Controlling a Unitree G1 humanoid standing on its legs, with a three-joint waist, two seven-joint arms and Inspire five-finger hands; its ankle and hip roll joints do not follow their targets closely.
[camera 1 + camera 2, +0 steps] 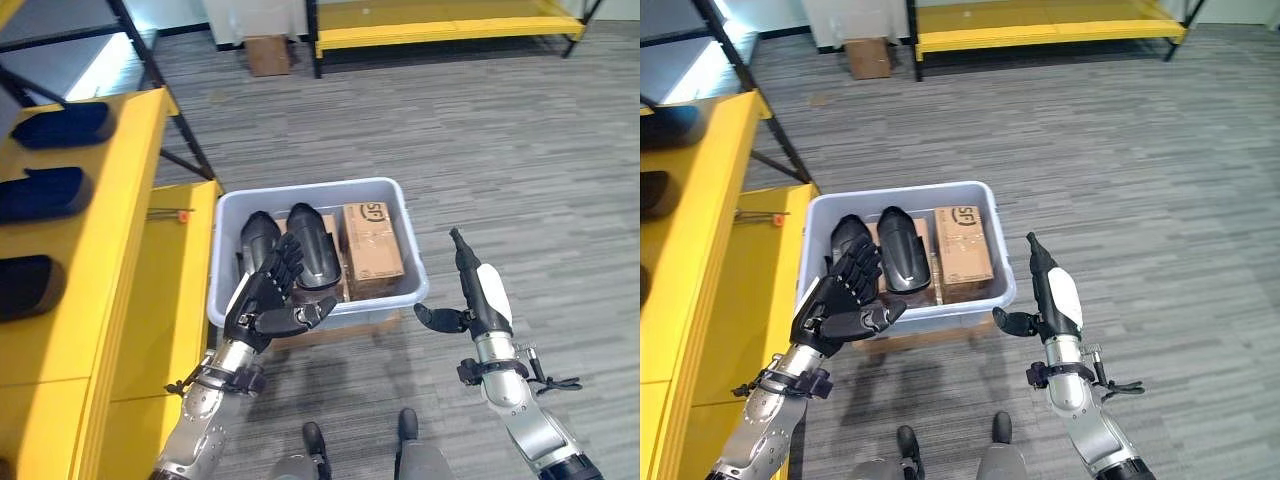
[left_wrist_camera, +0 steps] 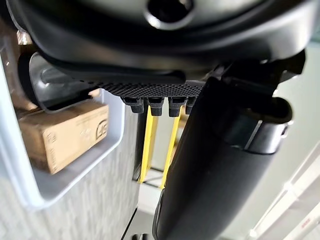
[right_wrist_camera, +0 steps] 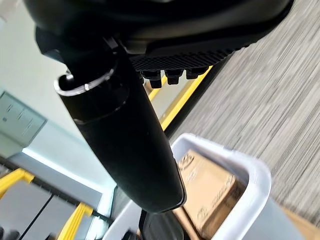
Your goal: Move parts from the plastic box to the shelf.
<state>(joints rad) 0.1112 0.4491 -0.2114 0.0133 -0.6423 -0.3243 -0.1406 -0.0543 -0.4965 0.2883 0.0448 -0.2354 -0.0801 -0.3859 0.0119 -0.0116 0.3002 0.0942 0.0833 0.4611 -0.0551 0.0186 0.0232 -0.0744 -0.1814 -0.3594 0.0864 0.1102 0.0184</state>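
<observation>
Parts wait in the box, both hands empty

Left hand [image 1: 268, 300] hangs over the near left corner of the plastic box [image 1: 228, 215], fingers spread and relaxed with nothing between them. Just past its fingertips lie two black parts [image 1: 300, 243], side by side and lengthwise in the box's left half. A cardboard carton [image 1: 372, 250] fills the right half, a narrow gap away from the nearer part, and more cardboard shows under them. Right hand [image 1: 480, 290] is held up outside the box, near its right front corner, fingers straight and pointing away, thumb out to the side, holding nothing

To the robot's left stands the yellow shelf [image 1: 130, 210], its upper level already carrying three dark parts [image 1: 60, 125] in a row; a lower yellow level sits right beside the box. Grey plank floor [image 1: 500, 150] runs beyond, with another yellow rack [image 1: 450, 30] and a small brown box [image 1: 268, 55] far off

By the look of it, this is the reach for the next part. The left hand needs to drop onto the nearest black part, curl round it and lift it clear of the rim before swinging toward the shelf
</observation>
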